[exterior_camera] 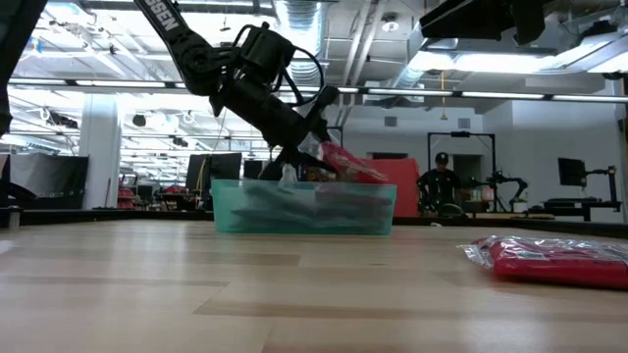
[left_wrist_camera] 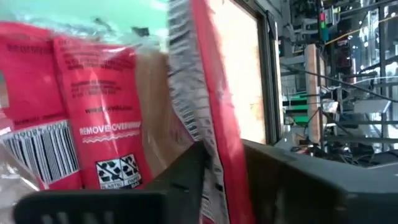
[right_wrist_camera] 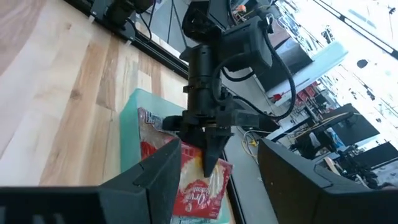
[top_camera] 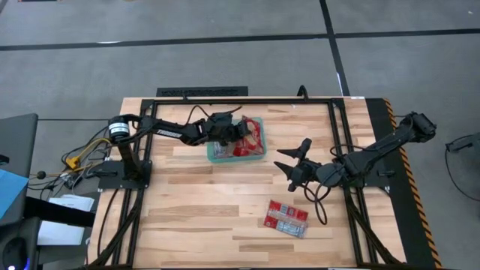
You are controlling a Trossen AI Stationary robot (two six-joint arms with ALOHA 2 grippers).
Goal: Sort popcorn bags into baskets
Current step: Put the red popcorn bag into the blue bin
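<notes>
Nearest, toward the near right of the pale wooden plank table (top_camera: 195,217), two small flat red popcorn packets with silvery middle panels (top_camera: 286,217) lie side by side, flat on the wood and well apart from everything else; the low view shows them as a crinkled red stack (exterior_camera: 554,258) at the right.

Beyond them, over the table's right half, the right gripper (top_camera: 291,162) hangs above bare wood, its two dark fingers spread wide with nothing between them. Its own wrist view looks between those fingers toward the tray.

Farther still, near the table's far edge and a little left of centre, stands the shallow rectangular teal-green translucent plastic tray (top_camera: 214,156), already filled with red packets (top_camera: 251,139). The left gripper (top_camera: 238,132) reaches over it from the left, fingers closed on one red popcorn packet (exterior_camera: 350,163), held edge-on and tilted above the tray's contents. In the left wrist view that held packet (left_wrist_camera: 214,93) runs between the dark fingers (left_wrist_camera: 186,177), with other packets (left_wrist_camera: 93,106) lying just behind it.
</notes>
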